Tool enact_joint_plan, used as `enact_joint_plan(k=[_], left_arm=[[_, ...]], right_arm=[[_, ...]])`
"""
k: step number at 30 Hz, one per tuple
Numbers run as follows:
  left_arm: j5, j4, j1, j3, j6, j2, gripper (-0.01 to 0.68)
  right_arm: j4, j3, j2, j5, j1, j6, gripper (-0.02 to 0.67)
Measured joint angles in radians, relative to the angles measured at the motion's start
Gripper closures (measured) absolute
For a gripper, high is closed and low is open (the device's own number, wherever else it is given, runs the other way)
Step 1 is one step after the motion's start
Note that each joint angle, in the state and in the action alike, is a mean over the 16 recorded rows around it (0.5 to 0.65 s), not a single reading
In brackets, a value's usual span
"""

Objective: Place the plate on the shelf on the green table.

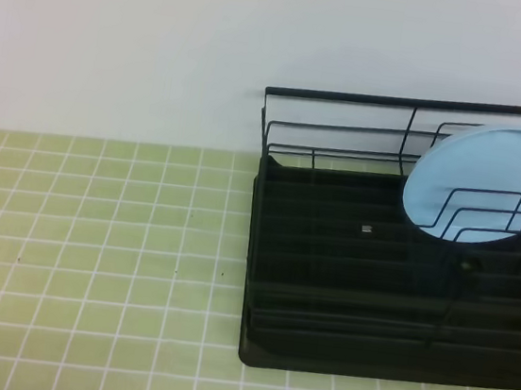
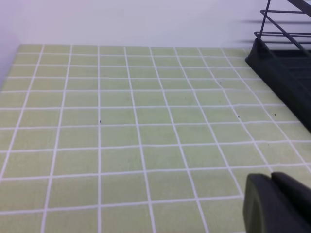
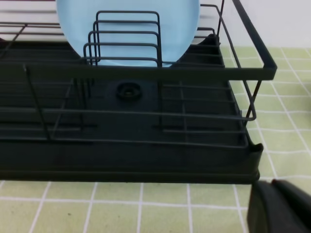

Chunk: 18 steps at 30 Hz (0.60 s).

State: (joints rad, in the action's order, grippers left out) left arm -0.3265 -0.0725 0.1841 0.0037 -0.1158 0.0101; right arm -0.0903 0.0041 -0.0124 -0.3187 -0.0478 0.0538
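The round light-blue plate (image 1: 486, 183) is propped on edge behind the thin wire dividers at the back right of the large black wire dish rack (image 1: 344, 291), so it is kept upright. The rack is set on the pale green tiled table (image 1: 92, 250). Both grippers, left (image 2: 277, 204) and right (image 3: 279, 206), are drawn clear of the rack, fully closed and holding nothing.

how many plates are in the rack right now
1: a round light blue plate stands on edge behind the wire dividers at the back right of the black dish rack. Its right end is cropped.

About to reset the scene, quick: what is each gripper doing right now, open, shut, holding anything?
Left gripper: shut, holding nothing, above the green table.
Right gripper: shut, holding nothing; the plate stands in the shelf.
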Motion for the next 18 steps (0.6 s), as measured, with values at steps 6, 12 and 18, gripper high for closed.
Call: enact_joint_plan(k=[6, 12, 18], left_arm=[[0.000, 0.000, 0.000, 0.000, 0.000, 0.000, 0.674], [0.000, 0.000, 0.000, 0.000, 0.000, 0.000, 0.674], [0.000, 0.000, 0.000, 0.000, 0.000, 0.000, 0.674]], right_arm=[[0.000, 0.000, 0.000, 0.001, 0.000, 0.002, 0.652], [0.001, -0.001, 0.000, 0.001, 0.000, 0.002, 0.652], [0.001, -0.001, 0.000, 0.001, 0.000, 0.002, 0.652]])
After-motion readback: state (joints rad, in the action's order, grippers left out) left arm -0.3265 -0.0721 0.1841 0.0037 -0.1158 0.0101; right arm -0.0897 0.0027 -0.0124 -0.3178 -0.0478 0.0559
